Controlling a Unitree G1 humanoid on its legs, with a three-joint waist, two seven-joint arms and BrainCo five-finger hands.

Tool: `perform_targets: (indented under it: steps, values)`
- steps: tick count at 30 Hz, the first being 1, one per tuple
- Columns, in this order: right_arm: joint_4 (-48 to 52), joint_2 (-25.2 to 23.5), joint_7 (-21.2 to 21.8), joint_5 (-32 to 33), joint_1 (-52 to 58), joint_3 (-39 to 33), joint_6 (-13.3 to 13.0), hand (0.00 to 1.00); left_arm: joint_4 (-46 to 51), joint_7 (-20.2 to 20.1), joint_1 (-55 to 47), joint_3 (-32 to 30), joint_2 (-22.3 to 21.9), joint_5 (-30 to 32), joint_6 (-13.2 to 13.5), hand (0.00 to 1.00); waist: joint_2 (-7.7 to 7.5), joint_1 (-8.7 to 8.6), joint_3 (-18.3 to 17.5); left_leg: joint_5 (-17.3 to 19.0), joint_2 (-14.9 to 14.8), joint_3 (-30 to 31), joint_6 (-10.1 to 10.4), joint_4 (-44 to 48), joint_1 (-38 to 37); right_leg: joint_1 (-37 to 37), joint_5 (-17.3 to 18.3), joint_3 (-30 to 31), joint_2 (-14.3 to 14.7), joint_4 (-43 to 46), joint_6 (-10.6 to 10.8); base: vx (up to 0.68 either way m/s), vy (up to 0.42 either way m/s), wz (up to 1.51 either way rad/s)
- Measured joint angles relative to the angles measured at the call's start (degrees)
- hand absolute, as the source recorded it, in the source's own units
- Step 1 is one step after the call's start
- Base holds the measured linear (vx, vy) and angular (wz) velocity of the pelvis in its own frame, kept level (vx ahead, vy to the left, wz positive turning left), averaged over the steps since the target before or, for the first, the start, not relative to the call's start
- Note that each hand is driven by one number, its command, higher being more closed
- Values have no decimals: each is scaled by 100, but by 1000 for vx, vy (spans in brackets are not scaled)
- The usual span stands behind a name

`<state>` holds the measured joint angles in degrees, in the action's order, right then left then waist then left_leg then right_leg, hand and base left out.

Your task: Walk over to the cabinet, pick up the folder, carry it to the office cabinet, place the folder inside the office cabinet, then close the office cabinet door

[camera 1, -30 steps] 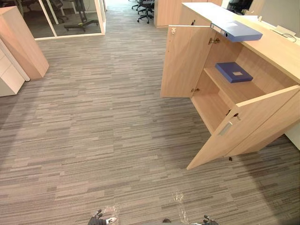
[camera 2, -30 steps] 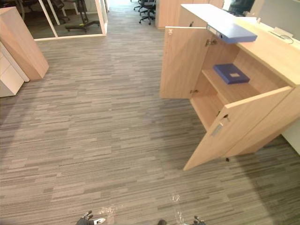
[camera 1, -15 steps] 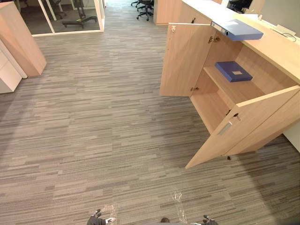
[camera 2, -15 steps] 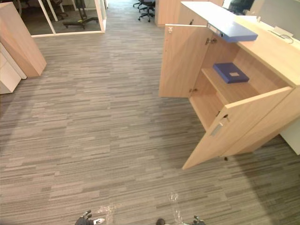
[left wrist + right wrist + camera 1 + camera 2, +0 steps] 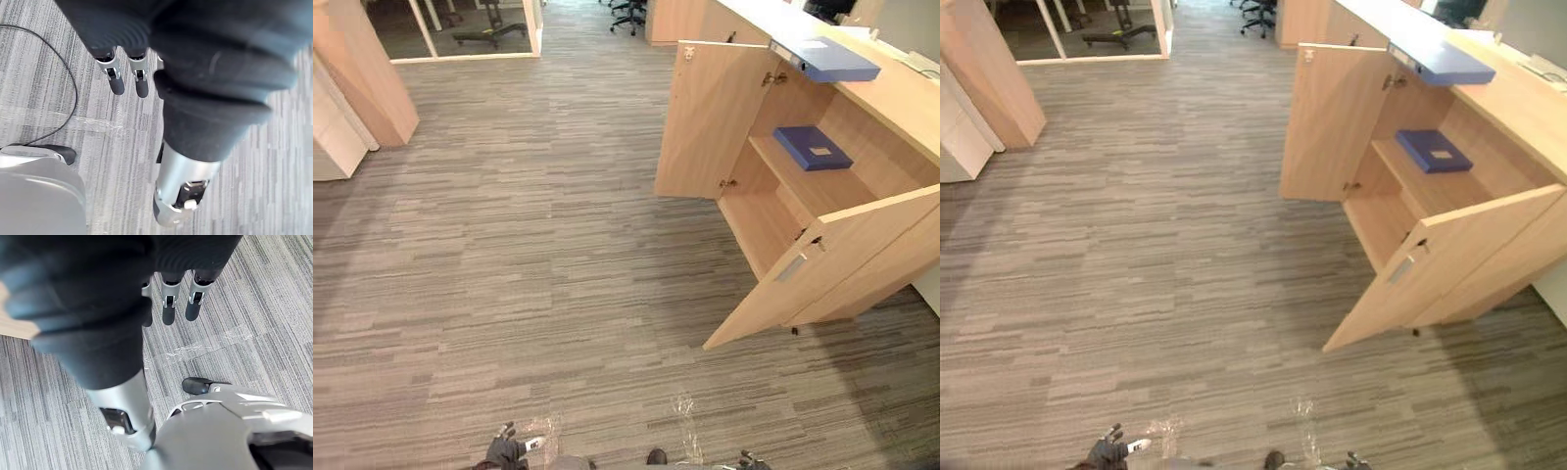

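Left hand [image 5: 116, 81] and right hand [image 5: 168, 308] hang empty, fingers straight and apart. Blue folder [image 5: 827, 61] lies on top of the open cabinet [image 5: 893, 100], well ahead on the robot's right; long axis unclear from here. Right hand is nearer. Walk in first.

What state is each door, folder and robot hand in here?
far cabinet door: open
near cabinet door: open
folder on the cabinet top: lying flat, unheld
folder on the shelf: lying flat inside
left hand: open, empty
right hand: open, empty
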<state>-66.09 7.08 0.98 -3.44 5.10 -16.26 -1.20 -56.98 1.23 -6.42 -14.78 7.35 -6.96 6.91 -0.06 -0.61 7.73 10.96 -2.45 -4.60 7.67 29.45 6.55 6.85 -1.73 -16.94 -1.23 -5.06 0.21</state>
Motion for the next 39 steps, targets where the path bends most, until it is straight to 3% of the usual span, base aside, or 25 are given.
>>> perform_targets:
  steps: [1,2,5,6,9,10,11,12,13,15,17,19,20,22,23,24,25,26,28,30,32,34,36,37,39]
  values:
    - [0,52,-1,1,-18,-8,0,0,52,1,-18,-27,-4,-33,3,0,50,16,52,-41,-14,-36,129,393,174,35,7,2,-37,17,-8,15,129,0]
    - [4,210,-1,2,-73,-22,3,0,88,11,-57,-114,-19,-115,15,0,55,21,99,133,-137,-160,77,1229,597,68,59,36,-157,117,34,44,124,-5]
    - [4,338,-2,2,-143,-65,3,0,99,105,-134,-135,-105,-246,41,0,100,39,141,375,-355,-243,-28,1395,851,99,116,169,-378,238,115,133,214,-16]
    - [7,367,-54,10,-153,-148,4,0,172,302,-302,28,-314,-195,150,0,88,40,174,339,-503,-139,-40,469,895,90,195,266,-703,362,310,131,272,-16]
    - [12,282,-110,21,-95,-167,-10,0,251,388,-422,79,-326,-125,171,0,119,44,184,-150,-676,214,37,-1378,739,72,292,319,-905,364,627,160,339,-17]
    - [1,157,-128,34,-81,-160,-8,0,245,421,-423,120,-312,-70,169,0,73,80,188,-903,-635,-84,14,-1662,575,137,275,312,-1048,258,759,240,333,-30]
    - [-18,-25,-123,62,-103,-133,-9,0,247,457,-370,187,-218,6,180,0,-37,141,234,-987,-567,-304,-25,-1683,551,161,271,236,-1161,350,776,274,289,-33]
    - [-15,-86,-124,80,-117,-93,-16,0,245,462,-328,238,-175,42,179,0,-70,147,244,-964,-540,-332,-62,-1643,555,127,267,194,-1177,486,774,306,204,-36]
    - [-17,-144,-119,130,-119,-17,-24,0,248,461,-308,320,-93,91,181,0,-198,157,183,-912,-383,-342,-143,-1585,545,62,243,49,-1238,603,749,318,151,-47]
    - [11,-162,-121,142,-131,2,-76,0,245,462,-289,419,-16,122,185,0,-319,140,21,-764,-126,-519,-385,-1570,496,5,46,4,-1515,519,982,351,189,-44]
    - [19,-134,-120,140,-105,-4,-82,0,246,462,-260,565,37,197,210,0,-292,138,-16,-722,142,-699,-575,-1639,262,60,-83,26,-1787,523,1070,326,220,-40]
    - [41,-78,-115,126,-50,-6,-63,0,244,462,-304,574,-56,217,212,0,-164,142,-118,-596,346,-824,-792,-1648,-22,12,-85,82,-2114,955,1069,312,249,-52]
    - [159,-39,-109,116,50,-4,-58,0,252,462,-303,695,-113,217,229,0,-74,131,-208,-569,516,-776,-833,-1747,-214,-196,-102,34,-2360,1541,1041,313,277,-21]
    - [356,-12,-132,128,130,-61,-68,0,429,453,-310,903,-205,220,276,0,48,76,-274,-572,775,-638,-854,-2072,-669,-454,-168,-512,-2868,2667,642,298,267,11]
    - [413,91,-211,140,142,-63,-69,0,561,452,-319,986,-254,218,303,0,66,16,-292,-524,863,-545,-967,-2218,-897,-591,-109,-1101,-3229,3490,-74,283,229,36]
    - [426,158,-186,235,100,-39,-68,0,611,450,-304,1088,-255,216,329,0,97,-9,-283,-467,842,-494,-1058,-2356,-1081,-795,190,-1507,-3366,4234,-128,227,180,31]
    - [459,142,-170,257,79,-33,-71,0,611,446,-299,1146,-223,216,324,0,119,-9,-233,-466,790,-463,-1058,-2392,-1146,-890,374,-1641,-3341,4460,4,215,81,7]
    - [534,75,-138,290,8,13,-110,0,611,426,-296,1217,-201,218,305,0,164,13,-46,-460,590,-417,-1066,-2444,-1359,-1070,841,-1810,-2927,4642,209,115,-24,-4]
    - [594,9,-118,361,2,33,-130,0,611,393,-314,1329,-199,216,254,0,200,4,99,-450,407,-407,-1075,-2491,-1552,-1307,1129,-1848,-2420,4560,247,132,-82,-6]
    - [684,-35,-121,458,-10,194,-189,0,618,340,-266,1357,-192,237,232,0,145,-11,238,-386,306,-395,-1082,-2633,-1792,-1802,1153,-1904,-1805,4065,222,108,-160,0]
    - [687,-85,-121,457,-29,254,-223,0,617,289,-223,1389,-175,286,225,0,42,-41,275,-292,352,-351,-993,-2738,-1899,-1979,940,-1905,-1519,3291,45,85,-209,27]
    - [640,-160,-120,459,46,242,-231,0,633,207,-209,1347,-201,336,221,0,-163,-81,293,-9,448,-206,-852,-2696,-2092,-1933,433,-1811,-1462,2883,-521,123,-254,38]
    - [586,-50,-123,452,35,212,-232,0,649,199,-280,1287,-288,397,214,0,44,-74,228,133,236,-224,-737,-2574,-2064,-1884,574,-1906,-1273,2857,-379,180,-224,2]
    - [543,-9,-122,453,22,166,-230,0,648,164,-335,1196,-330,457,201,0,196,-101,191,496,-97,-240,-644,-2235,-1888,-1858,841,-2060,-986,2837,-410,202,-235,-1]
    - [507,-92,-121,452,47,50,-224,0,641,162,-355,1108,-314,444,167,0,243,-163,173,647,-395,-188,-567,-1640,-1684,-1700,1053,-2249,-674,2670,-441,228,-253,21]
